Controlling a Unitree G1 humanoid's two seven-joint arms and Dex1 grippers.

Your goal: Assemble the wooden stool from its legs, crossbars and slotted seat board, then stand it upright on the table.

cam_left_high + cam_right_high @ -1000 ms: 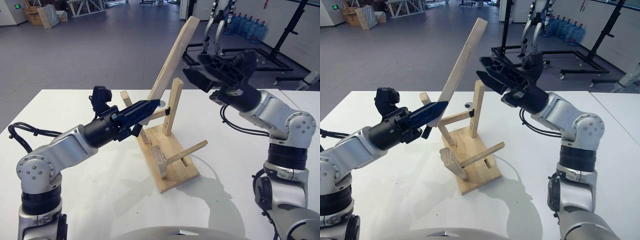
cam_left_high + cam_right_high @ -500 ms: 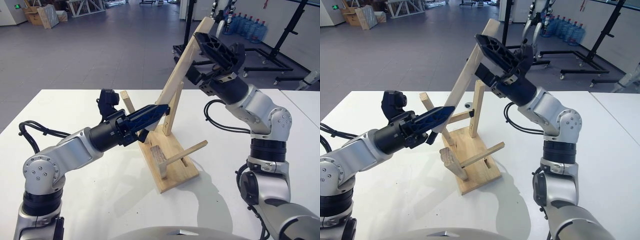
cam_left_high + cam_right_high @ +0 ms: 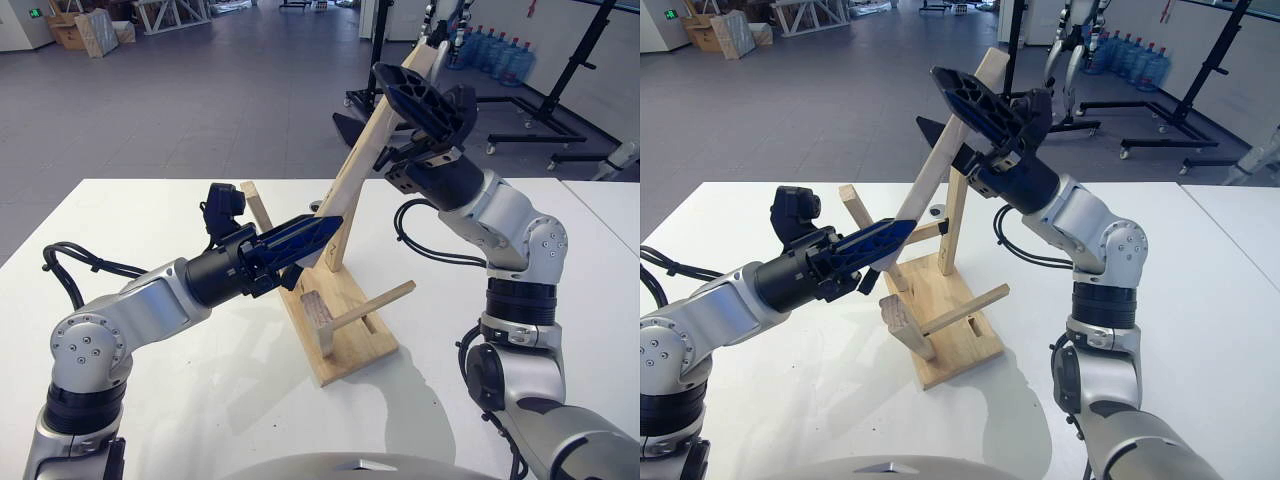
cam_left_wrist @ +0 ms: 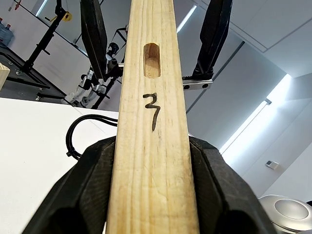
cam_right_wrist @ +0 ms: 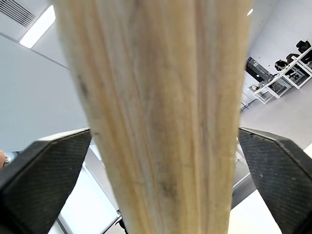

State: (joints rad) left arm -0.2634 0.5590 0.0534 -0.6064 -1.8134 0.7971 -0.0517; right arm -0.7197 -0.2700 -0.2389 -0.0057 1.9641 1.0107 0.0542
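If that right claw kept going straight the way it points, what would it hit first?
The long pale wooden leg. It sits between the open fingers of the right gripper, so it would probably press into the gripper's palm first.

Leg (image 3: 352, 180) tilted above seat board (image 3: 345, 355), board on table (image 3: 230, 385)

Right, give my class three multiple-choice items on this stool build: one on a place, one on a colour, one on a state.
1. Where does the seat board lie? A on the floor; B flat on the table; C on a shelf.
2. What colour is the table? A white; B black; C green.
3. How is the left tool? A open and empty; B shut on the long leg; C shut on a crossbar.
Answers: 1 B, the seat board rests on the table between the arms; 2 A, its top shows white; 3 B, the left wrist view shows it clamping the long leg's sides.
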